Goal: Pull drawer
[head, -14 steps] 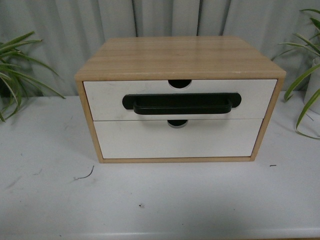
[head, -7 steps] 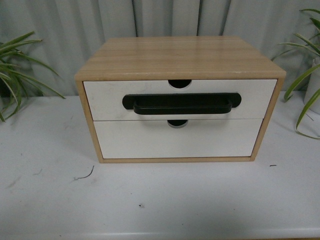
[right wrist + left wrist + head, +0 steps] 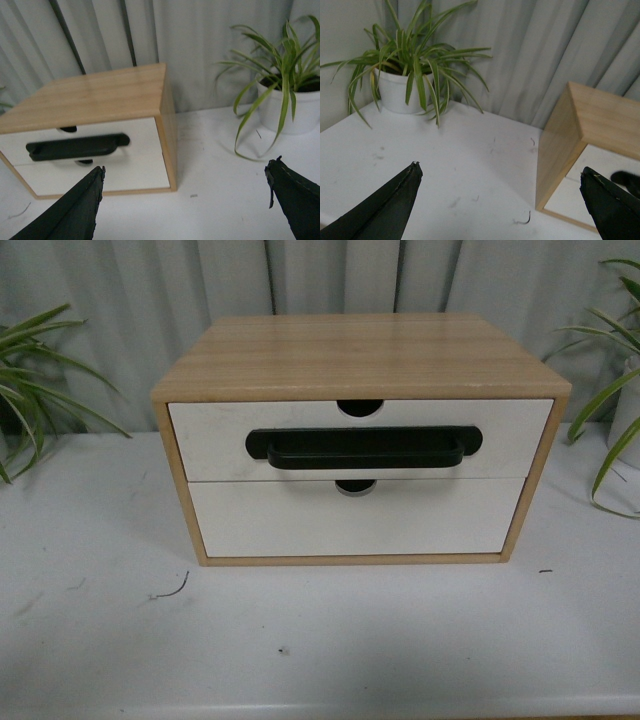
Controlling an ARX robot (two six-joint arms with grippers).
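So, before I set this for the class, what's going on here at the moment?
Nothing is being handled yet. The drawer with the black handle sits shut in the wooden cabinet on the white table. The left tool and right tool are both open, holding nothing, and neither touches the cabinet.

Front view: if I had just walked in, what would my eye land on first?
First the light wood cabinet in the middle of the white table, with a long black handle across its shut upper drawer. Leafy green plants flank it, the left plant and the right plant.
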